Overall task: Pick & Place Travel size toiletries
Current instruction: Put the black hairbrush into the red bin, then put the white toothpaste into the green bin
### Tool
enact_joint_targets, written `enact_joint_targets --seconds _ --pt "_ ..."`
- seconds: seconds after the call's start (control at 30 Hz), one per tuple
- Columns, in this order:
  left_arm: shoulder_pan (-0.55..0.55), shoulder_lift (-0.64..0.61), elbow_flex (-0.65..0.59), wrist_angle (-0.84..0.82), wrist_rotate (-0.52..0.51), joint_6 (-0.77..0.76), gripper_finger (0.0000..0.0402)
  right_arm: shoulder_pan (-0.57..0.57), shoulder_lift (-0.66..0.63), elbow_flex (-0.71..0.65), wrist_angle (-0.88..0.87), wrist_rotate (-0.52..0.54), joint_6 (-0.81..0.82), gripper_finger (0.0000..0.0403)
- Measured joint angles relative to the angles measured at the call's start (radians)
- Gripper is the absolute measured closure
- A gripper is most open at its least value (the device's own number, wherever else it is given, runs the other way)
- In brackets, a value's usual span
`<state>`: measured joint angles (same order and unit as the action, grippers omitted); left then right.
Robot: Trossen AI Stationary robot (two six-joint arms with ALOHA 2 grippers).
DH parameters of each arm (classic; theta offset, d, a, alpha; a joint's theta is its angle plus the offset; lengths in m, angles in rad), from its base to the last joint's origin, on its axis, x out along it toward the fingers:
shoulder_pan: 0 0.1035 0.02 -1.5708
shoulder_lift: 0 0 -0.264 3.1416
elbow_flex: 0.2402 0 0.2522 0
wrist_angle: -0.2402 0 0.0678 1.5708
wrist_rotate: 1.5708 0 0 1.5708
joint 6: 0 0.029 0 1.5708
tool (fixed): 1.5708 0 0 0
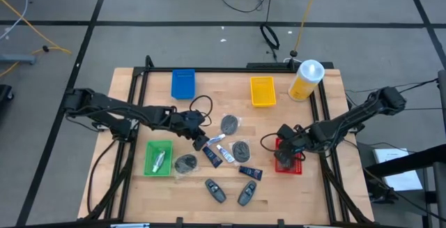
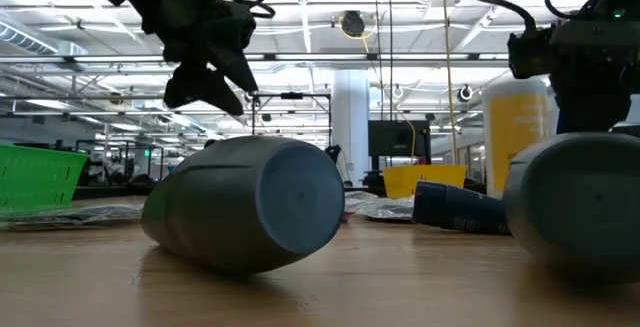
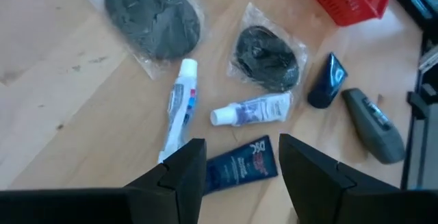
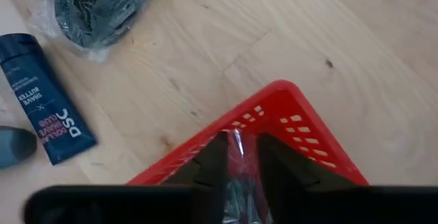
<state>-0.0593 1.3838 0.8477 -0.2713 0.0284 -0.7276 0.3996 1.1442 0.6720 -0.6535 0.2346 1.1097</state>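
Far left, inside the green tray (image 1: 148, 169): one white tube (image 1: 159, 160), lying lengthwise. Just right of it, above the wood, the left gripper (image 1: 200, 141), partly open and holding nothing. Seen between its fingers (image 3: 185, 176) in the left wrist view: a dark-blue tube (image 3: 239, 166) flat on the table (image 1: 132, 186), directly beneath the gap and not touched. Just beyond it, two small white tubes (image 3: 179, 107), one slanted, one crosswise. Farther out, two grey pads (image 3: 152, 15) in clear wrap, a second blue tube (image 3: 328, 80) and a dark-grey oblong piece (image 3: 373, 125).

Right side: the right gripper (image 4: 239, 142) low over the red tray (image 4: 301, 125), just inside its rim, opening to let go of a wrapped pad (image 4: 238, 162). Only a strip of crinkled clear film visible there, the rest covered by the fingers. Tray floor hidden as well.

Low view largely blocked by two oblong pieces lying close to the lens.
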Motion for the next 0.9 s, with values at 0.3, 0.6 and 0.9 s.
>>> enact_joint_targets --seconds 0.3,0.6,0.9 --pt "0.009 0.012 0.096 -0.152 -0.078 0.109 0.0222 -0.031 -0.150 0.000 -0.001 0.002 0.004 0.0260" --pt "0.010 0.158 0.132 -0.144 -0.055 0.231 0.0222 -0.096 -0.322 0.000 0.092 0.111 -0.077 0.0274" --pt "0.008 0.307 0.187 -0.131 -0.056 0.397 0.0222 -0.136 -0.362 0.000 0.171 0.134 -0.157 0.0284"
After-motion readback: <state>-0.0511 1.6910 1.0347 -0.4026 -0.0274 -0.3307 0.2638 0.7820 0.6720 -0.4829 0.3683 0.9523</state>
